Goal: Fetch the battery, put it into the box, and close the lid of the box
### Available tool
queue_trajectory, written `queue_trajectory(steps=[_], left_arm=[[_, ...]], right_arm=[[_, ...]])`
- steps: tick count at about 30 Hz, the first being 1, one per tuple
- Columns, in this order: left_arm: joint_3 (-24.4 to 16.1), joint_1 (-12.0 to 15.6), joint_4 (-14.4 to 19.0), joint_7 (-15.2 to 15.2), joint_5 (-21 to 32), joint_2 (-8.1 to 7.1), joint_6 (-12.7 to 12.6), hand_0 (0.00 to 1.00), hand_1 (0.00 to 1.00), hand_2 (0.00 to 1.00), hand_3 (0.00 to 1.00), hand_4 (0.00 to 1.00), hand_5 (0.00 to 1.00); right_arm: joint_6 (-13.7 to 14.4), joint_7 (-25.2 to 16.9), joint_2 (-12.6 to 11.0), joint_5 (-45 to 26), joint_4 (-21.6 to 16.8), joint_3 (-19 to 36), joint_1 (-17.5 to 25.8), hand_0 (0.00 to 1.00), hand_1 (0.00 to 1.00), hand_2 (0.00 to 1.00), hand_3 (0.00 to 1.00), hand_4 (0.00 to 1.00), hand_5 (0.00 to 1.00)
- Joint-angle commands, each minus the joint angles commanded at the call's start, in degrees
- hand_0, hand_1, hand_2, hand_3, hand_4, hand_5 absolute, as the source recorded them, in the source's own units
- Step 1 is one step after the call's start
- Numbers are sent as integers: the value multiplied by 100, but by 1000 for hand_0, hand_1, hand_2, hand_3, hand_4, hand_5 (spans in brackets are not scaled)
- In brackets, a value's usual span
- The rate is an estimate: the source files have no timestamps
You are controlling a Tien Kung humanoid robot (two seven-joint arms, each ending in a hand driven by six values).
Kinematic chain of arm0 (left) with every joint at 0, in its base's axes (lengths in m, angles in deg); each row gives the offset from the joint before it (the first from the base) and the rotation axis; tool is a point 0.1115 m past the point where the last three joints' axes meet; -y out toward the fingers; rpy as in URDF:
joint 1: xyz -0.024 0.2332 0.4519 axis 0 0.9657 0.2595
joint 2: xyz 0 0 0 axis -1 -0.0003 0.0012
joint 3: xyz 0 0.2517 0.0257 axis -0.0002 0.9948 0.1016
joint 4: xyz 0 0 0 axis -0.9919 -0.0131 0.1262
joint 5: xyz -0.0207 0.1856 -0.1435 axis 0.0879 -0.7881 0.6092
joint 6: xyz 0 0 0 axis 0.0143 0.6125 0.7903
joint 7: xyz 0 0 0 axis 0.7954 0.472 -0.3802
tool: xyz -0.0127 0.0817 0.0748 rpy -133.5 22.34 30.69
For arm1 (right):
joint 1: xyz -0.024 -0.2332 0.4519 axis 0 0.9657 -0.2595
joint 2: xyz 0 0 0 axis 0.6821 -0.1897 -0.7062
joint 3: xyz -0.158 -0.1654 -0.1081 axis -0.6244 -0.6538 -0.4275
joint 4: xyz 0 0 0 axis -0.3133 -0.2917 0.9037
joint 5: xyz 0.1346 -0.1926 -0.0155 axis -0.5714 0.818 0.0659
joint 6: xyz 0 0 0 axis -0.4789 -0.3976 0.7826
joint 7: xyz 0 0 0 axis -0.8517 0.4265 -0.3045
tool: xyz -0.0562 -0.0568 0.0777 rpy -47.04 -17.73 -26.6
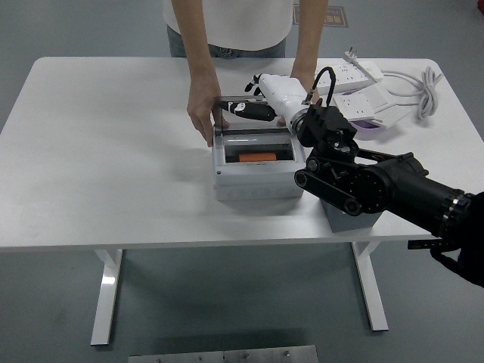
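Grey box [257,175] holds one orange battery [258,158]. Right hand [261,102] is partly open at its raised lid [246,117]. One person's hands steady the box.

You see the right arm [378,185] as a thick black body with round joint housings. Its hand [265,97] has a glossy white shell with black fingers [253,112], and a black cable loops above the wrist. The person [227,30] behind the arm wears a white shirt, forearms bare.
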Motion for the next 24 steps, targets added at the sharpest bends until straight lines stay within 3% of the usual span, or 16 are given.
queue_trajectory(steps=[17,18,23,24], left_arm=[[14,-7,-1,-10,39,0,-53,425,644,648,638,818,904],[15,-7,-2,-10,39,0,-55,425,644,647,639,817,903],[11,-5,-2,-5,31,0,-55,425,644,647,639,817,903],[12,-5,-2,-6,32,1,-56,425,643,648,640,816,903]], right_arm=[[-50,138,-104,127,-168,-47,43,750,635,653,699,998,998],[-62,157,-107,145,-179,-40,38,567,597,636,697,998,998],[-179,300,-132,266,-254,2,6,567,597,636,697,998,998],[-214,334,-141,288,-277,10,-2,387,482,614,686,998,998]])
